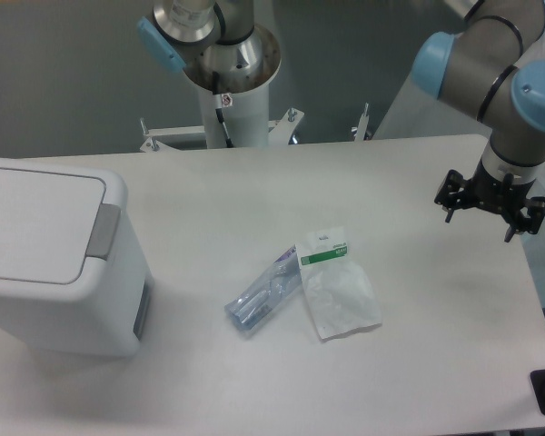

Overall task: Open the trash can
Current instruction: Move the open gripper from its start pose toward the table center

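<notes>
Nearest the camera, at the left edge of the pale tabletop, stands the trash can, a large white boxy bin with rounded corners; its flat rectangular lid lies closed and a grey push tab sits on the lid's right side. Right of it, near the middle of the tabletop, a clear bottle lies on its side, tilted, just beside or touching a clear plastic packet with a green-and-white label at its far end. Farther back on the right, well apart from the bin, the gripper hangs over the tabletop's right edge; how wide its jaws stand I cannot tell. Farthest off, the arm's white base column rises behind the tabletop's far edge.
</notes>
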Motion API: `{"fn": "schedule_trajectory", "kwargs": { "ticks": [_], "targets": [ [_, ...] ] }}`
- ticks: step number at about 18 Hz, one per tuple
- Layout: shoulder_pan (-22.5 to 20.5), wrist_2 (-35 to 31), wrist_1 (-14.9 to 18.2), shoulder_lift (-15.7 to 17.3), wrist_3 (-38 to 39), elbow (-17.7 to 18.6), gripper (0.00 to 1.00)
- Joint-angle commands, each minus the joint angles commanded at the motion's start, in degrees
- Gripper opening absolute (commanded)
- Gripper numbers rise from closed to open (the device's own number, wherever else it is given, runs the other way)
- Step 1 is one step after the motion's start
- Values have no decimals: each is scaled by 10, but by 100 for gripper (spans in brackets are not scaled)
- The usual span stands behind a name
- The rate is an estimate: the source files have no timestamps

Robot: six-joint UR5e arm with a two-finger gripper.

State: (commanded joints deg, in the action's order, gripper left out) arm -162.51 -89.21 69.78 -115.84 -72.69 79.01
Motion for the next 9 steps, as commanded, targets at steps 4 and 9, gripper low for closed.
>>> {"fn": "schedule_trajectory", "kwargs": {
  "ticks": [4,9],
  "targets": [
    [8,2,2,0,0,0,100],
    [27,26,6,0,7,-2,100]
  ]
}}
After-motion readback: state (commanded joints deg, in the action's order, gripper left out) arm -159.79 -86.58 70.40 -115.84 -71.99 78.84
